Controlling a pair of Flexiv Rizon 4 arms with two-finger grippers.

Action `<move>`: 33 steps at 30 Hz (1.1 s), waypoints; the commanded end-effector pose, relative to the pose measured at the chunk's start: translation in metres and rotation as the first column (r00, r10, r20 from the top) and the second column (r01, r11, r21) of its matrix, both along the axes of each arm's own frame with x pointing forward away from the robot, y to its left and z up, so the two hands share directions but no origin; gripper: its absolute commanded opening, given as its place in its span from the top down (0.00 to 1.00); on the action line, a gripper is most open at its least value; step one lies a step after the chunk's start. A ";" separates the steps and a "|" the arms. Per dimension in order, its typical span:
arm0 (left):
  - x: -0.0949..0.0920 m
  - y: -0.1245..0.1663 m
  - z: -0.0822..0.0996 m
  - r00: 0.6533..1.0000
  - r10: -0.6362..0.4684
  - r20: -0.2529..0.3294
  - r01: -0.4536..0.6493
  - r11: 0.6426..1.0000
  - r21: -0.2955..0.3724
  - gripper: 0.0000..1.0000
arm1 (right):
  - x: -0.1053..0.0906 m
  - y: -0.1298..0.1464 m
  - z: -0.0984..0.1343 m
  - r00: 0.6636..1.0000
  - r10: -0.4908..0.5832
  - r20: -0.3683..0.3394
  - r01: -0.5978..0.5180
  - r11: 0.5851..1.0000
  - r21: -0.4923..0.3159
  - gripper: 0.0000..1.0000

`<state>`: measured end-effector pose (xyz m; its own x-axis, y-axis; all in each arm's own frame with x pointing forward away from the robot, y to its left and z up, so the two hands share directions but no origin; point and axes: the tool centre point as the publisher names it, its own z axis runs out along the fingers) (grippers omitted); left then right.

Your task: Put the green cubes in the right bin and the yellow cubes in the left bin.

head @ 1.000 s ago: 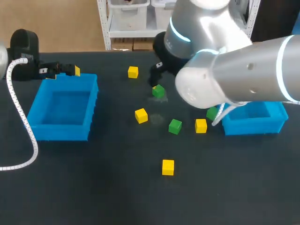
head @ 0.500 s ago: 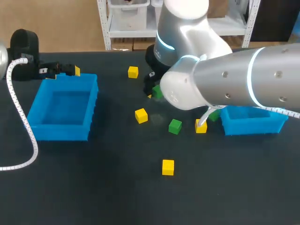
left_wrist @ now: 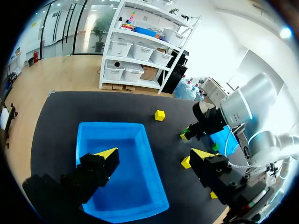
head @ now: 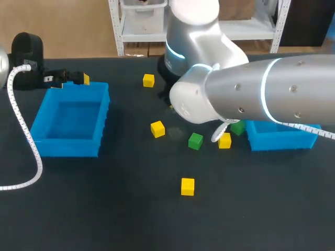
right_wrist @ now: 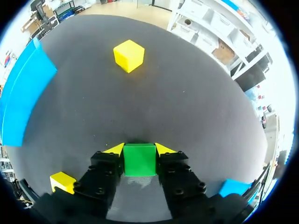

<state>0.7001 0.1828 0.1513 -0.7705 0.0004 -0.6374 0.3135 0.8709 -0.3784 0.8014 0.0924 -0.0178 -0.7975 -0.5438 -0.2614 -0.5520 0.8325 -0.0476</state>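
Note:
In the right wrist view my right gripper is shut on a green cube resting on the black table, one yellow fingertip touching each side. The head view hides that cube and gripper under my right arm. Two more green cubes lie near the right bin. Yellow cubes lie at the back, in the middle, beside the bin and near the front. My left gripper hangs open and empty over the far edge of the left bin.
Both blue bins are empty as far as they show. The left wrist view looks down into the left bin, with my left gripper over it. A white cable trails down the table's left side.
My right arm has swung left and down over the green cube, and its fingers have gone from wide apart to shut on the cube. The left arm has not moved.

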 end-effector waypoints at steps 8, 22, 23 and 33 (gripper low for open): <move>0.000 0.002 -0.001 1.000 -0.005 0.006 0.005 1.000 -0.007 0.00 | -0.009 -0.055 0.091 0.986 -0.082 0.144 0.068 0.993 0.100 1.00; 0.000 0.002 -0.001 1.000 -0.005 0.006 0.005 1.000 -0.007 0.00 | -0.026 -0.174 0.129 0.921 -0.328 0.210 0.302 0.942 0.146 1.00; 0.000 0.002 -0.001 1.000 -0.005 0.006 0.005 1.000 -0.007 0.00 | -0.028 -0.183 0.127 0.915 -0.346 0.205 0.322 0.936 0.143 1.00; 0.000 0.002 -0.001 1.000 -0.005 0.006 0.005 1.000 -0.007 0.00 | -0.046 -0.229 0.094 0.892 -0.437 0.120 0.427 0.899 0.100 1.00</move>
